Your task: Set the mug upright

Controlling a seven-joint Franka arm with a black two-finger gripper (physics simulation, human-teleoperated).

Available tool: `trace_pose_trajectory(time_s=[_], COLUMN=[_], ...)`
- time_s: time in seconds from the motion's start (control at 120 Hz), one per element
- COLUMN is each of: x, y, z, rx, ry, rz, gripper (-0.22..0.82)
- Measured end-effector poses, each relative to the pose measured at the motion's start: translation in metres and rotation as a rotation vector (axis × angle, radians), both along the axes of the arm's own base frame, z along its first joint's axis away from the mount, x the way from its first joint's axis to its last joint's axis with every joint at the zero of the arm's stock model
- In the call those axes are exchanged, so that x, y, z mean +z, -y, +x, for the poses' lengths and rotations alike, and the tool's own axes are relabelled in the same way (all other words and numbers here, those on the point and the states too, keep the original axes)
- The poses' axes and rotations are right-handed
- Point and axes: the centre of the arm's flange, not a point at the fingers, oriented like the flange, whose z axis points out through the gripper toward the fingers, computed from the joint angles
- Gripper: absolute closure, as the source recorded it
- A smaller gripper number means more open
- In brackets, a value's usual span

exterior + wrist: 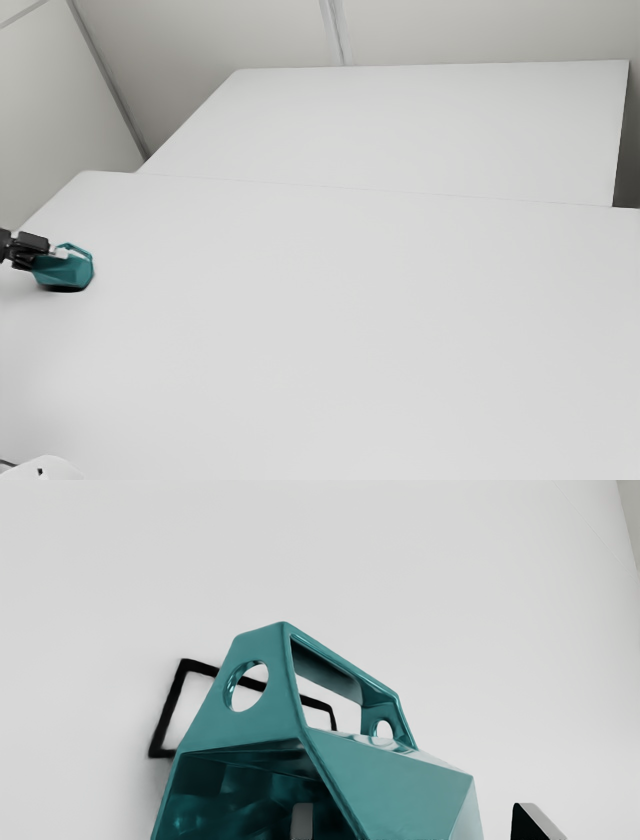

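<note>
Mug (pixel 410 785) lies tipped on the table (pixel 350 330), gripper (pixel 58 254) spread, one finger (pixel 302 821) seemingly inside its mouth.

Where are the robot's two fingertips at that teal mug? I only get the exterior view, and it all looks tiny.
Observer: In the wrist view, one fingertip shows against the dark inside of the mug, at its open mouth.
Operator: And the other one, is it squeezing the mug's outside?
Observer: No, the other fingertip is outside the mug, with pale table showing between the two.
Operator: Anything odd about the handle?
Observer: Yes, its near end has a round hole through it.
</note>
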Motion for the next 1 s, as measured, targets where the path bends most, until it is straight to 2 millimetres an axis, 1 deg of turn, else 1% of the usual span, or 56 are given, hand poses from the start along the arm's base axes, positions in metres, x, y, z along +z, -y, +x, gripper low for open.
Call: trace_pose_trajectory(time_s=[0.4, 0.55, 0.692, 0.767, 0.842, 0.933, 1.0], x=[0.007, 0.014, 0.026, 0.042, 0.067, 0.102, 0.131], y=[0.011, 0.019, 0.027, 0.034, 0.046, 0.074, 0.102], z=[0.014, 0.023, 0.034, 0.042, 0.054, 0.078, 0.095], rx=[-0.005, -0.014, -0.024, -0.034, -0.053, -0.098, -0.141], ry=[0.026, 0.044, 0.07, 0.089, 0.106, 0.12, 0.112], rz=[-0.035, -0.046, -0.056, -0.05, -0.028, 0.013, 0.058], gripper=[0.65, 0.72, 0.73, 0.74, 0.74, 0.75, 0.75])
